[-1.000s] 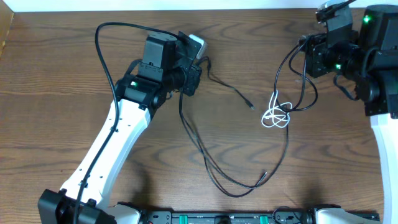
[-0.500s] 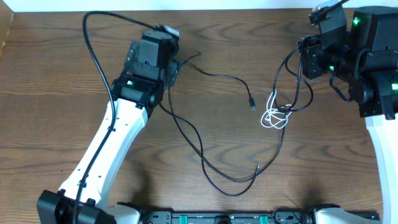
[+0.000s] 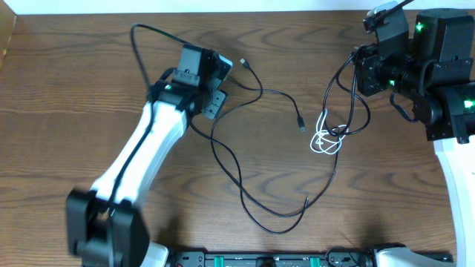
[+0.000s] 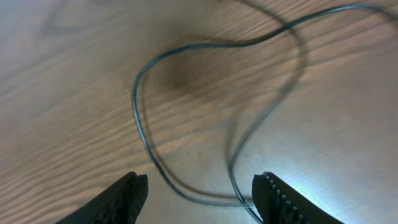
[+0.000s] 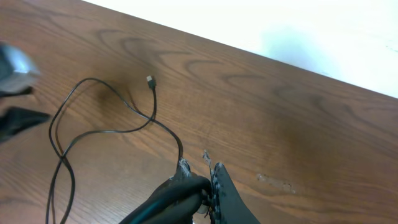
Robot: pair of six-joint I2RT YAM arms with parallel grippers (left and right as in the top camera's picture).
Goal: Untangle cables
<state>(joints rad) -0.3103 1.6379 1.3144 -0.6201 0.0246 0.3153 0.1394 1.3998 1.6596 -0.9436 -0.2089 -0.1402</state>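
The left gripper (image 4: 199,186), slightly left of centre, has its jaws apart and empty above a loop of the black cable (image 3: 234,174), which sprawls across the counter (image 3: 74,89). The right gripper (image 5: 208,174), far right, has its jaws closed on that cable. The white cable (image 3: 326,141) lies coiled nearer, crossing it.

Nothing readable in any view, honestly. No legible text, label, brand or number anywhere. Dark rail (image 3: 267,259) along bottom edge of overhead view: few tiny green marks, way too small to make out. Both wrist views: zero print.
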